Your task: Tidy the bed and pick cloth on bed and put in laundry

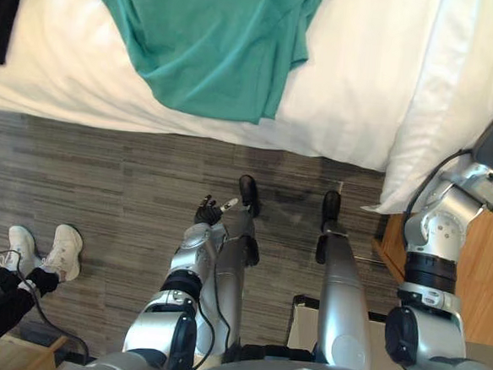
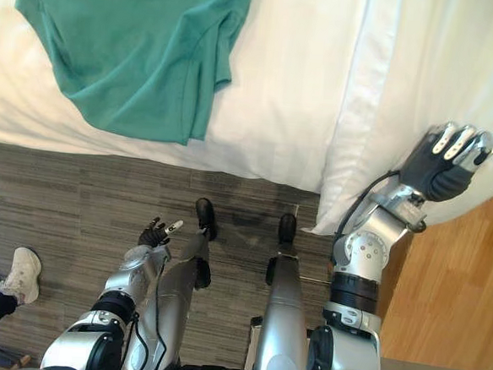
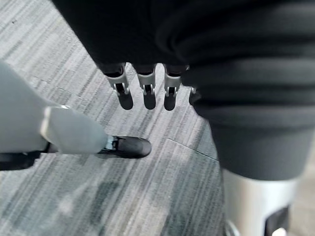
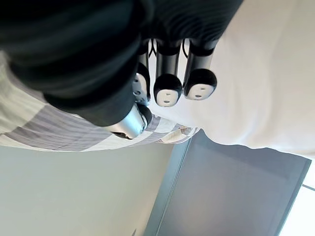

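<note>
Teal cloth (image 1: 208, 38) lengthwise toward bed edge (image 1: 334, 140)

Legible text: none. One fragment of white print on a black garment (image 1: 0, 11) lying on the bed (image 1: 364, 75), too cut off to read.

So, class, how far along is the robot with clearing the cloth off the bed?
Nothing looks done yet: the teal cloth lies spread on the bed. Neither hand holds anything: left hand open above the floor, right hand closed by the pillow. Left: grasp the cloth, carry it to laundry.
</note>
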### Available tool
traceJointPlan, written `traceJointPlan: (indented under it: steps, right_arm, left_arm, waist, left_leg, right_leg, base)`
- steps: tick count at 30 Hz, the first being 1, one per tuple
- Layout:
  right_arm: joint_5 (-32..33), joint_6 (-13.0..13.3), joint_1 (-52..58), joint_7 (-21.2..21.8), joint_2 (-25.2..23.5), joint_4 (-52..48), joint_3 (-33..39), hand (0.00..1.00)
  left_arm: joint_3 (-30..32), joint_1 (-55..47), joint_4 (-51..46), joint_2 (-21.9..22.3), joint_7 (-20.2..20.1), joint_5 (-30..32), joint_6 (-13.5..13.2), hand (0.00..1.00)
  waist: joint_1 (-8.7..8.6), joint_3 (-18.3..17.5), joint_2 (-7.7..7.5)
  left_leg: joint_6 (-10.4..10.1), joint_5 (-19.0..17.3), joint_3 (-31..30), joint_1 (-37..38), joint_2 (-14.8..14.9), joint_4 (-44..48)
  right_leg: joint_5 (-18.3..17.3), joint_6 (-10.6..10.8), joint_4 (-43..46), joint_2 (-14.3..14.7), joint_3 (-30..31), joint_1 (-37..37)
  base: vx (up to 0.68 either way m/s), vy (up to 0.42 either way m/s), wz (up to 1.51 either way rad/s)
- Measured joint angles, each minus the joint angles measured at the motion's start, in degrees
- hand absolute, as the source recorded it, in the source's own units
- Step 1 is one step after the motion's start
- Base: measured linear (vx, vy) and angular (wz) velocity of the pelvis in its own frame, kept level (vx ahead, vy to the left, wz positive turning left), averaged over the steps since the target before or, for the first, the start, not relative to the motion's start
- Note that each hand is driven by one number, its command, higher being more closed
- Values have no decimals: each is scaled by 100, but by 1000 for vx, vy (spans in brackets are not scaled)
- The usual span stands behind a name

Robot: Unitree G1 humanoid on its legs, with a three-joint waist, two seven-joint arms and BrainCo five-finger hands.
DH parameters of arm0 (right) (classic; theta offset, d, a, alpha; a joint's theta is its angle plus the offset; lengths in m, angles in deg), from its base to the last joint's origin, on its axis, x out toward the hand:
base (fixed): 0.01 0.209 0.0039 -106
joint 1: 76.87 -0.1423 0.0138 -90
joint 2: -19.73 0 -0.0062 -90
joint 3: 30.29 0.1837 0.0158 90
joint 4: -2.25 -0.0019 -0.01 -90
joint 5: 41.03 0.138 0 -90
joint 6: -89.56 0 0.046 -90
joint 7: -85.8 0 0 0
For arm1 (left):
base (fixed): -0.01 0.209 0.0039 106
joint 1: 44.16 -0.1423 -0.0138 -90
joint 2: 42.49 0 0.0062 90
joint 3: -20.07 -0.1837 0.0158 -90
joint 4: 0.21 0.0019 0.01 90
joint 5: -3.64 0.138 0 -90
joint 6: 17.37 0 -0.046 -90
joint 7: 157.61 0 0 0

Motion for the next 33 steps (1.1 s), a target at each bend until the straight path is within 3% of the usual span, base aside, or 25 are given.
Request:
traceJointPlan:
  steps: [4,8,11,12,15,20,22,23,25,26,28,31,33]
  right_arm:
    - [-3,-306,387,-58,-60,670,92,100]
    - [-24,-691,1214,-495,-323,1733,80,100]
    - [-518,-947,1882,-604,-474,1976,56,100]
    - [-850,-1003,2074,-629,-469,2040,69,0]
    - [-1752,-1199,2393,-709,-482,2401,125,0]
    - [-3237,-1335,3115,-950,-777,2896,553,0]
    - [-4120,-1328,3279,-1114,-810,3108,590,0]
    - [-4994,-1286,3313,-1314,-838,3328,584,0]
    - [-5953,-1237,3313,-1511,-857,3578,531,0]
    - [-6727,-1233,3343,-1646,-849,3836,380,0]
    - [-7409,-1241,3466,-1734,-850,4143,58,0]
    - [-7553,-1291,3553,-1811,-860,4522,-197,0]
    - [-7389,-1306,3673,-1839,-846,4559,-179,0]
  left_arm:
    - [61,115,46,48,-7,-99,-3,0]
    - [55,140,131,47,-17,-261,-4,0]
    - [-6,94,220,53,-42,-295,2,0]
    - [-62,16,215,57,-52,-294,-3,0]
    - [-66,-364,237,60,-57,-269,-2,0]
    - [-88,-1096,488,35,-60,-170,53,0]
    - [-174,-1358,486,-10,-134,-155,130,0]
    - [-235,-1580,484,-44,-197,-43,189,0]
    - [-275,-1765,487,-63,-259,47,277,0]
    - [-282,-1973,490,-60,-277,94,301,0]
    - [-288,-2279,493,-68,-273,221,297,0]
    - [-301,-2595,505,-71,-237,275,294,0]
    - [-292,-2579,497,-137,-127,351,262,0]
  waist:
    - [-4,-2,-26]
    - [-39,-4,-28]
    - [-158,-14,-35]
    - [-170,-23,-50]
    - [-201,-215,-155]
    - [-170,-1057,-294]
    - [-147,-1362,-322]
    - [-148,-1591,-322]
    - [-150,-1719,-314]
    - [-160,-1852,-277]
    - [-152,-2000,-256]
    - [-161,-2058,-309]
    - [-309,-2016,-362]
  left_leg:
    - [-15,-15,211,230,80,0]
    - [-18,-91,398,555,133,-4]
    - [-10,-139,452,911,152,-61]
    - [-3,-181,514,1129,158,-101]
    - [12,-358,669,1549,200,-85]
    - [-26,-413,803,2089,256,-136]
    - [-40,-422,866,2342,260,-225]
    - [-51,-427,857,2548,246,-337]
    - [-63,-418,820,2781,213,-448]
    - [-76,-399,714,2912,182,-536]
    - [-77,-395,583,3014,144,-557]
    - [-16,-601,614,3041,56,-411]
    - [81,-1196,1206,2562,420,1000]
  right_leg:
    - [116,-8,-189,78,107,229]
    - [118,-9,-248,141,188,488]
    - [118,-8,-319,169,205,831]
    - [115,-8,-368,183,236,1027]
    - [100,6,-529,220,323,1458]
    - [77,-2,-793,216,60,2148]
    - [54,20,-876,210,-81,2432]
    - [29,16,-981,198,-195,2662]
    - [-5,28,-1077,181,-260,2912]
    - [-18,36,-1182,160,-350,3117]
    - [-44,53,-1264,118,-496,3327]
    - [-192,82,-1183,-22,-706,3496]
    - [-492,135,-747,-262,-1173,3558]
  base:
    - [1,10,-26]
    - [10,-5,-25]
    - [54,1,-15]
    - [80,17,-32]
    - [87,12,-27]
    - [145,1,5]
    - [109,4,11]
    - [90,3,10]
    - [61,8,16]
    - [37,15,25]
    - [19,16,34]
    - [1,43,46]
    - [-46,42,108]
